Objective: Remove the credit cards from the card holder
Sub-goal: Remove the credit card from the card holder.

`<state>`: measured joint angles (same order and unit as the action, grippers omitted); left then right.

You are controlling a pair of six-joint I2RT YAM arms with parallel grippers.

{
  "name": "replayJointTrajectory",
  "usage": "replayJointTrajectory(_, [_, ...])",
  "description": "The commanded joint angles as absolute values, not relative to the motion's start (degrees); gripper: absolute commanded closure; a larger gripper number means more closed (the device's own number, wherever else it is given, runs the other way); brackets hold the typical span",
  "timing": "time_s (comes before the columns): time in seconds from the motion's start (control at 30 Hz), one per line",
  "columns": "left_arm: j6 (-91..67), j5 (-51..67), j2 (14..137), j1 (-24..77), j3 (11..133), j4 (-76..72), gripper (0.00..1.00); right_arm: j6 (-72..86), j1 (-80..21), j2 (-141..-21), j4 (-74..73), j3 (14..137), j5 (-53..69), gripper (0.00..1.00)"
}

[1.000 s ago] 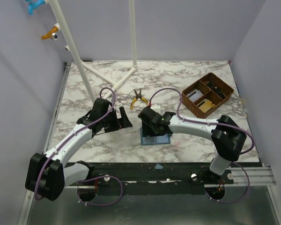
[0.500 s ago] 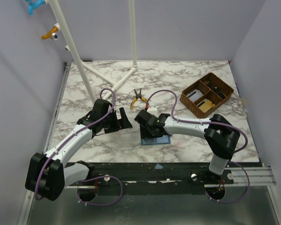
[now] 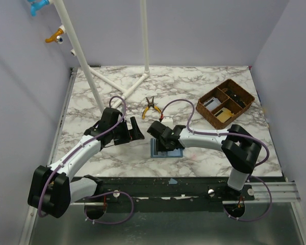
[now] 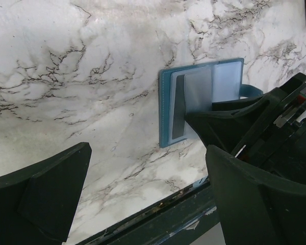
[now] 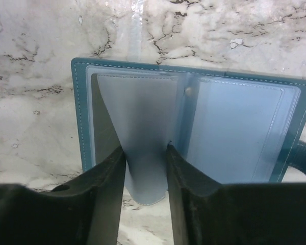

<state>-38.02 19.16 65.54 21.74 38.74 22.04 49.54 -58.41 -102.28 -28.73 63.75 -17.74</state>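
On the marbled bench, the left claw hangs left of centre with its jaws spread wide and nothing between them; in its own wrist view bare marble shows in the gap. Just right of it and farther back lie yellow-handled pliers, apart from both arms. Nearer, close to the front edge and about mid-bench, the card holder lies flat and open, paler blue inside with a darker teal border; the left wrist view shows it just beyond the left claw. The right claw is down over it, jaws partly drawn in, one on each side of a pale translucent leaf that rises from the holder's left half and meets both inner faces. Whether the leaf is truly pinched cannot be told. Far right sits a brown compartment tray, well apart from the holder.
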Motion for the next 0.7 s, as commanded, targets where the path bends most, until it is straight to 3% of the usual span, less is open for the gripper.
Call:
replayJointTrajectory(0.0, [-38.19, 21.19, 66.16, 21.45, 37.86, 20.12, 0.02, 51.11, -58.71, -102.93, -27.83, 61.03, -18.47, 0.66])
replayJointTrajectory(0.2, [-39.17, 24.1, 67.21, 21.62, 36.94, 18.0, 0.02, 52.28, -58.72, -101.92, -26.46, 59.1, -18.15, 0.81])
replayJointTrajectory(0.33, [-40.26, 26.09, 68.96, 22.93, 37.41, 16.28, 0.11, 52.96, -58.63, -99.51, -23.07, 56.2, -17.67, 0.88])
replayJointTrajectory(0.53, [-42.98, 27.03, 73.87, 27.77, 40.14, 13.29, 0.64, 54.07, -57.06, -93.49, -13.8, 48.69, -15.24, 0.93])
replayJointTrajectory(0.67, [-45.13, 26.37, 79.11, 31.29, 42.52, 10.89, 0.88, 54.53, -55.03, -88.84, -5.88, 42.43, -11.69, 0.93])
